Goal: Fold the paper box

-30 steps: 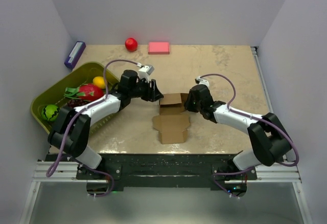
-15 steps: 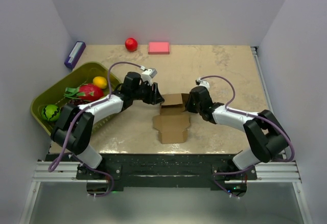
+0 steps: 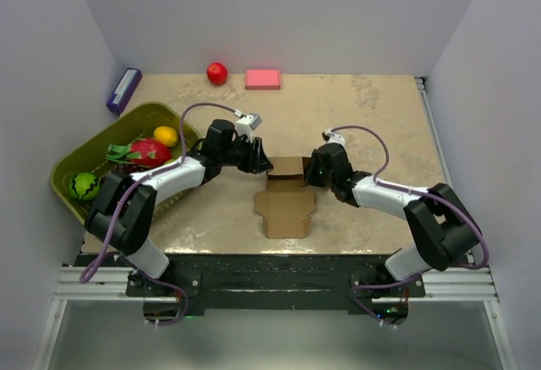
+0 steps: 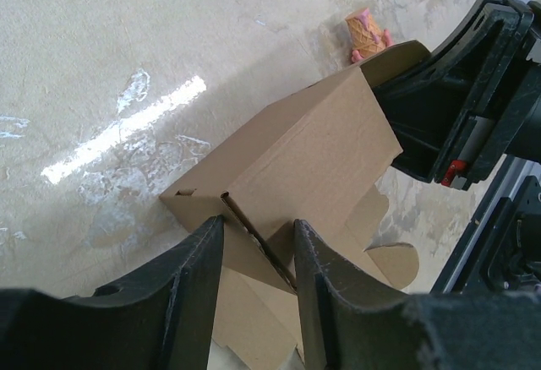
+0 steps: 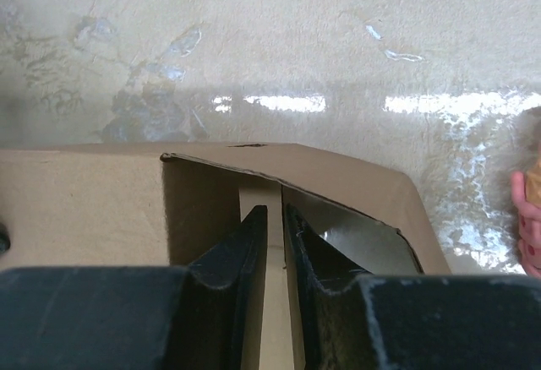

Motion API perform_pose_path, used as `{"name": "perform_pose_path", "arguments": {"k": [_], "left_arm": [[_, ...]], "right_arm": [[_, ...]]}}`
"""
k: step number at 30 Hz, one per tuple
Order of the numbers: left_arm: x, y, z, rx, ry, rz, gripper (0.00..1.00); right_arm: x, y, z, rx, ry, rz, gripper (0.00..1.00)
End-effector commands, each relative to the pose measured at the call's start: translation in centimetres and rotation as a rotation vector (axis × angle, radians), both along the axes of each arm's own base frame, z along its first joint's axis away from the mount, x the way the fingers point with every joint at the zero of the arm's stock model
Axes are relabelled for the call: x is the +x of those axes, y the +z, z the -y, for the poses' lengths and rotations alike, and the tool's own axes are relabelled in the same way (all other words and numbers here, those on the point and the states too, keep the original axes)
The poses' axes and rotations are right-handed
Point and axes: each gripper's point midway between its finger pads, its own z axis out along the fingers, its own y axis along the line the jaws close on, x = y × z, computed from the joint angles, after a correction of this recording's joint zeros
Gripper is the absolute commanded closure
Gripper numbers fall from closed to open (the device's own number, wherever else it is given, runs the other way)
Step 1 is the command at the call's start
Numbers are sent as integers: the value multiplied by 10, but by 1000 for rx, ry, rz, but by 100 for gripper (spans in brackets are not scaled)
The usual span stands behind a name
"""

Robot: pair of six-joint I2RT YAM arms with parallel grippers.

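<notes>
Both arms have closed on the mid-bench paper box [image 3: 286, 205], walls half raised: left gripper [image 4: 258, 226] gapes astride a flap [image 4: 270, 260], right gripper [image 5: 275, 211] nearly shut, hold unclear; next likely needs a pinch and inward fold.

Mid beige marbled counter [image 3: 372, 116] is crowded: brown cardboard paper box [image 3: 287, 170] w/ flat flaps spread toward near edge, left end effector [image 3: 265, 165] against its left side & right end effector [image 3: 311, 171] against its right, no gap btw them. Left edge blocked by olive-green plastic basket [image 3: 95, 136]; red ball [image 3: 217, 73], pink rectangular block [image 3: 263, 78] & small purple box [image 3: 123, 89] line the back wall. Open room: right part of counter & strip btw box and back-row items.
</notes>
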Motion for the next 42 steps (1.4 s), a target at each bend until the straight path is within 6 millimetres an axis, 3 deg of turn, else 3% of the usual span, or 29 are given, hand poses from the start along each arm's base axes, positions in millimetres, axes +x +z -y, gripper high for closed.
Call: {"name": "perform_pose_path", "arguments": {"k": [1,9,13,20,26,31,42], "left_arm": [[1,-1,3,5,-13,5,58],[1,0,3,9,-13,11,58],[1,1,3,6,-15,13,59],[1,0,3,8,-15,13,59],[1,0,3,8,-15,12,59],[1,-1,3,11,-16,10,59],[2,-1,3,9,-16,10,59]], "right_arm": [[1,17,12,-10,-50,44,81],[-5,20,31,-64,-118,36,78],[-7,9,35,-87,-125,18,81],[0,-5,24,-68,-98,9,87],[9,1,10,-38,-54,39,91],[8,7,-5,19,11,62,93],[4,-4,-22,38,70,34,94]]}}
